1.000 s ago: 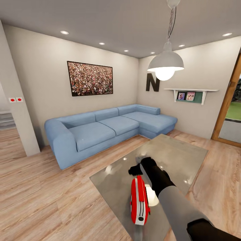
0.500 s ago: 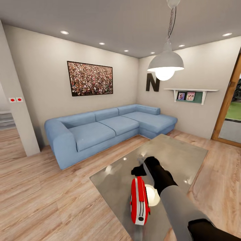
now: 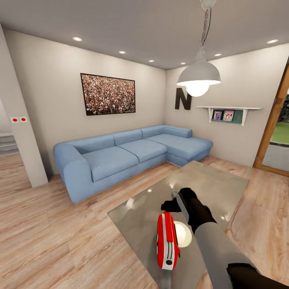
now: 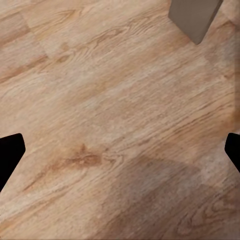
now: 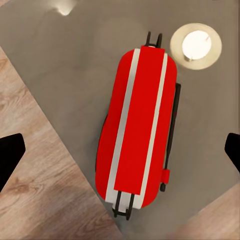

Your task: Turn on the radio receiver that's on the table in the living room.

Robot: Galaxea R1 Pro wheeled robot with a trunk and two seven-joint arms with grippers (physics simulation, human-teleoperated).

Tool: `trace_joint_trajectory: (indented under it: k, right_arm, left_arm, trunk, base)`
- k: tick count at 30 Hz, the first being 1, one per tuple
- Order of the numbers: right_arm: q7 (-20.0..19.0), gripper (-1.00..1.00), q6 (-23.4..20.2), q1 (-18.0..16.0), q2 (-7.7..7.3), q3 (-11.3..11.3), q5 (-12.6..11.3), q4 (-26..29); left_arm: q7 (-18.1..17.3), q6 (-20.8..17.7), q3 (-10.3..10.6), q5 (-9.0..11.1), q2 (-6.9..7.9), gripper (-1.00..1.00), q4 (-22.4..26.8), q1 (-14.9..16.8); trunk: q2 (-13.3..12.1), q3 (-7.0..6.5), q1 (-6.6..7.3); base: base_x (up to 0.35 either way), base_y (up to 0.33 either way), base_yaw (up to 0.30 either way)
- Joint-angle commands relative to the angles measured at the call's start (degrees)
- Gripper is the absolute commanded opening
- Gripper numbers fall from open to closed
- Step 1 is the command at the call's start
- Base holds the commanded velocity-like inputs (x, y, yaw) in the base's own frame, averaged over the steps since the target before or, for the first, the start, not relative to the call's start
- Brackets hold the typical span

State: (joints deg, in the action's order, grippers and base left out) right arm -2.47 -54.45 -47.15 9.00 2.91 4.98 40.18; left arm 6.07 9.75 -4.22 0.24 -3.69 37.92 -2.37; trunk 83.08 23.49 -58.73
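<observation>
Radio receiver [image 3: 167, 241] on glass table [image 3: 216, 180]; plank floor [image 3: 48, 224]; both arms' fingers spread, empty.

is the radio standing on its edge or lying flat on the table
On its edge. The radio stands upright on the glass table; the right wrist view looks down on its narrow red top with white bands, not its face.

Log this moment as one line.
right tool: open, above red white-banded radio receiver | radio: on edge on glossy glass table | left tool: open over wood floor
</observation>
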Motion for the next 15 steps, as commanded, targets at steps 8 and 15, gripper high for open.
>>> trace_joint_trajectory:
  k: [8,15]
  right_arm:
    - [0.60,1.00,0.20,0.01,-0.74,0.06,0.19,0.05]
    - [0.63,1.00,0.30,-0.02,-0.90,0.08,0.21,0.07]
  left_arm:
    - [0.12,0.03,-0.29,-0.66,0.74,1.00,-0.05,0.00]
    - [0.16,-0.18,-0.20,-0.76,0.79,1.00,-0.12,0.00]
  trunk:
    - [0.00,0.00,0.00]
    - [0.00,0.00,0.00]
  base:
    - [0.000,0.013,0.000]
    - [0.000,0.213,0.000]
